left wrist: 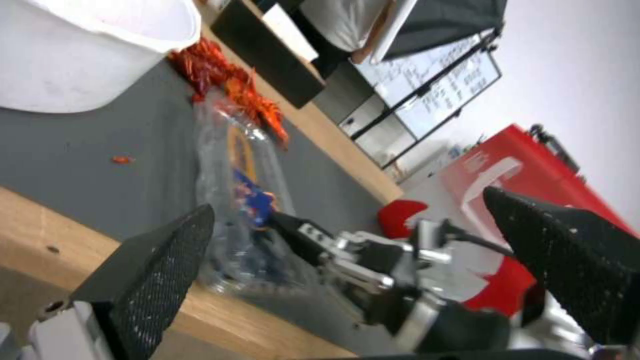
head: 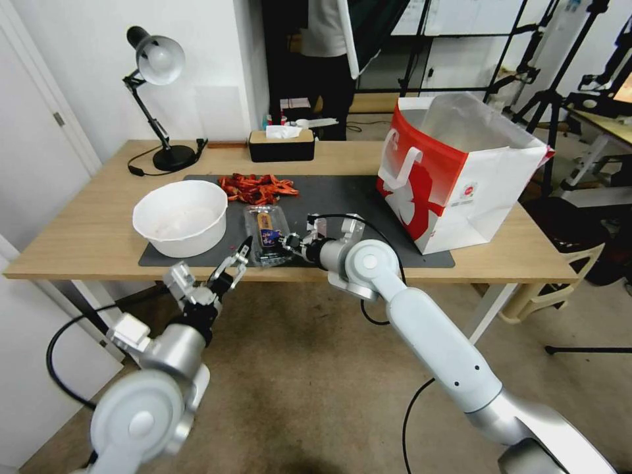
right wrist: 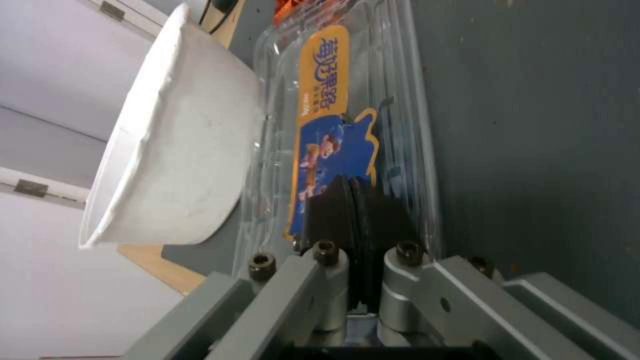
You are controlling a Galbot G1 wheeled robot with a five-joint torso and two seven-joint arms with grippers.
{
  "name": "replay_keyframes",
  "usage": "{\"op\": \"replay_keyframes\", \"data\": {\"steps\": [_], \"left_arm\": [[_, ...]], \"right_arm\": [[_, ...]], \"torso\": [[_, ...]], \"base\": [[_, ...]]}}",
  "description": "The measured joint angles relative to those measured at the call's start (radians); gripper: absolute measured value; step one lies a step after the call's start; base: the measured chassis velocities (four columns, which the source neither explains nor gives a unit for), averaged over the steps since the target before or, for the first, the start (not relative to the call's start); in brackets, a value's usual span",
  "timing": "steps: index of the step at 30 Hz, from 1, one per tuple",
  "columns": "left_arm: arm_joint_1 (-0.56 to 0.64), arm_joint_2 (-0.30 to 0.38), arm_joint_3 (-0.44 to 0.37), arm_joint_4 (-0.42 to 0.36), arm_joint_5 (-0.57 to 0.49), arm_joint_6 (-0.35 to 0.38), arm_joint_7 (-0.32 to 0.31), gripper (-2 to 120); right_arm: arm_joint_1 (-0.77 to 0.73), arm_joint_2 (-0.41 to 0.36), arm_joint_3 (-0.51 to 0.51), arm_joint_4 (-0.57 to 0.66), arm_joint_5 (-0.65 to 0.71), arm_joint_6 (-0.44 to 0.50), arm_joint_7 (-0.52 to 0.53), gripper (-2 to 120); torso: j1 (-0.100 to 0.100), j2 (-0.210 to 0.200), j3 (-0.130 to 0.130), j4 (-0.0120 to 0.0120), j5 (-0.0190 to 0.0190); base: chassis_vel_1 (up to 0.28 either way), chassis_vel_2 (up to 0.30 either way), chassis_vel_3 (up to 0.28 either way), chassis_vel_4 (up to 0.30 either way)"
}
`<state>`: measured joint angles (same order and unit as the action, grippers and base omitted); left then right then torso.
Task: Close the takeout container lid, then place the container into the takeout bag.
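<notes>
The small clear plastic clamshell takeout container lies on the dark grey mat at the centre of the head view, just right of the big white round bowl. The right gripper, its fingers pressed together, rests on the clear labelled lid; the left gripper hovers spread wide and empty just below-left. The large red and white paper takeout bag stands open at upper right

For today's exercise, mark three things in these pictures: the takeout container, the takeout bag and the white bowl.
takeout container (head: 265, 235), head view, on its clear labelled lid.
takeout bag (head: 421, 174), head view, on its red front panel.
white bowl (head: 187, 245), head view, on its outer wall.
</notes>
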<state>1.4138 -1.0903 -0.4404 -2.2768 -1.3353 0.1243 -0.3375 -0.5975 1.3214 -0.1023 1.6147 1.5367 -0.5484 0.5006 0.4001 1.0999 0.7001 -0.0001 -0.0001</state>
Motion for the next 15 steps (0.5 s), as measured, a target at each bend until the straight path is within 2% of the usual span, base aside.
{"op": "replay_keyframes", "data": {"steps": [3, 15], "left_arm": [[-0.053, 0.035, 0.012, 0.057, -0.03, 0.018, -0.003, 100], [-0.142, 0.077, 0.025, 0.151, -0.072, 0.045, -0.015, 100]], "right_arm": [[0.001, -0.002, 0.001, 0.001, 0.002, -0.002, 0.0, 0], [0.005, 0.002, 0.0, -0.003, -0.002, -0.01, 0.0, 0]], "torso": [[0.0, 0.0, 0.0, 0.0001, 0.0], [0.0, 0.0, 0.0, 0.0001, 0.0]], "base": [[0.0, 0.0, 0.0, 0.0], [0.0, 0.0, 0.0, 0.0]]}}
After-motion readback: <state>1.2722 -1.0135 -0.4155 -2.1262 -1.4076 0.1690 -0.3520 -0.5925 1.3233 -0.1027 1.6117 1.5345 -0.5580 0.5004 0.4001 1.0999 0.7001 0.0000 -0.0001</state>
